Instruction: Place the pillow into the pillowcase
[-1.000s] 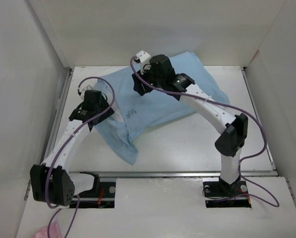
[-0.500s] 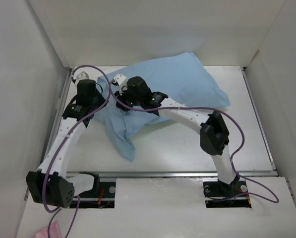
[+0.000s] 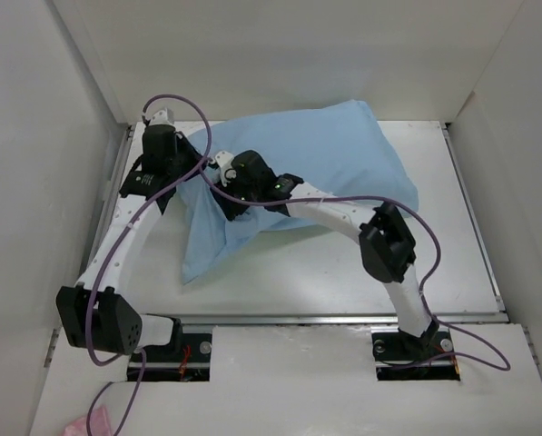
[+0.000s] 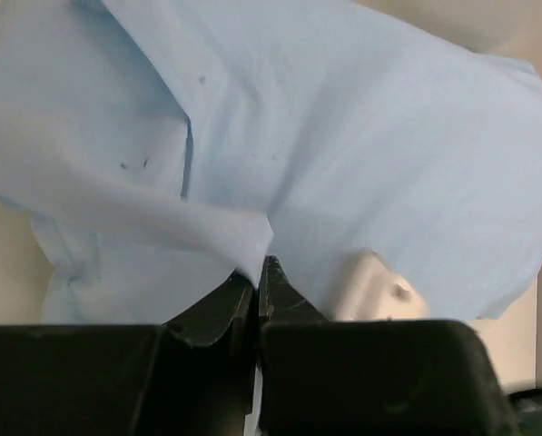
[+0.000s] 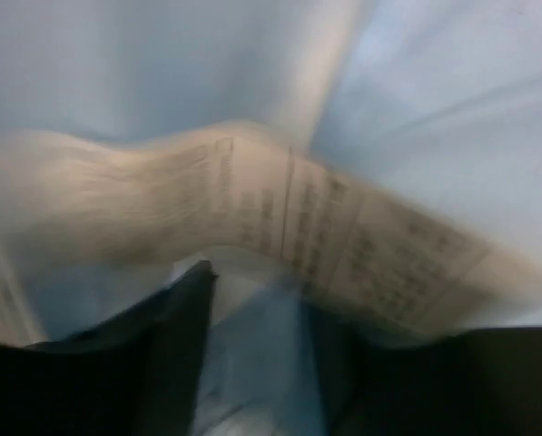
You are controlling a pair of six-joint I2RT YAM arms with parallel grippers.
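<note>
**A:** Where's the pillow?

**B:** No white shows from above. The pillowcase (image 3: 325, 154) lies plump across the far middle of the tabletop (image 3: 343, 272), so I judge the pillow is mostly inside it. A flat, empty flap of the blue cloth trails toward the near left.

**A:** And the left fingers?

**B:** The left fingers (image 4: 218, 307) are pressed together on a small fold of the blue cloth at the left end of the case. In the wrist view the cloth puckers right at their tips.

**A:** The right ones?

**B:** The right fingers (image 5: 175, 318) are at the same end, just beside the left ones. That view is blurred. Blue cloth lies between two dark shapes, with a printed label (image 5: 343, 250) above. Whether they pinch the cloth I cannot tell.

**A:** How will it handle?

**B:** Light and soft all through, I'd say. The cloth is thin and limp. It wrinkles, sags, and could slip out of a shallow pinch. The filling probably gives when pressed and drags on the case rather than sliding.

**A:** So where to hold?

**B:** By the hem of the open end, deep in the pinch, with one hold on each side of the mouth. That way the flap can be drawn over whatever is not yet covered. Pulling on a single loose fold may only stretch the cloth.
</note>
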